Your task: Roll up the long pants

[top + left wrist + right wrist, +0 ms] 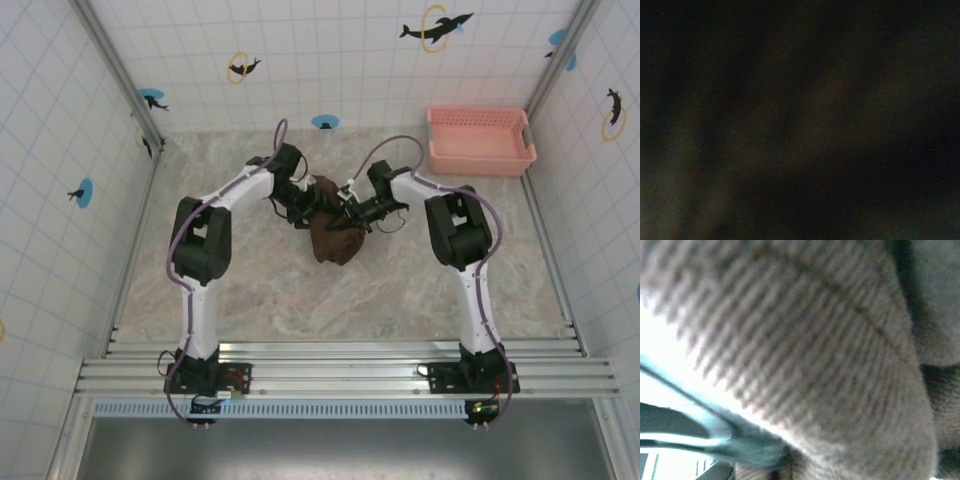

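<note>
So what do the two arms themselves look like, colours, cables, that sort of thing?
Both the left arm and right arm have white links with bulky black joint housings. The left gripper and right gripper are black. A greyish-purple cable loops along each arm from its base.

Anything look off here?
The pants sit in a bunched lump between the left gripper and right gripper, no tidy roll. Left wrist view is almost black; ribbed fabric is blurred close up in the right wrist view.

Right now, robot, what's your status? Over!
Left gripper, right gripper both pressed into the pants, jaws hidden. Pants a bunched brown heap, mid-table. Pink basket in far corner, not in the way.
</note>
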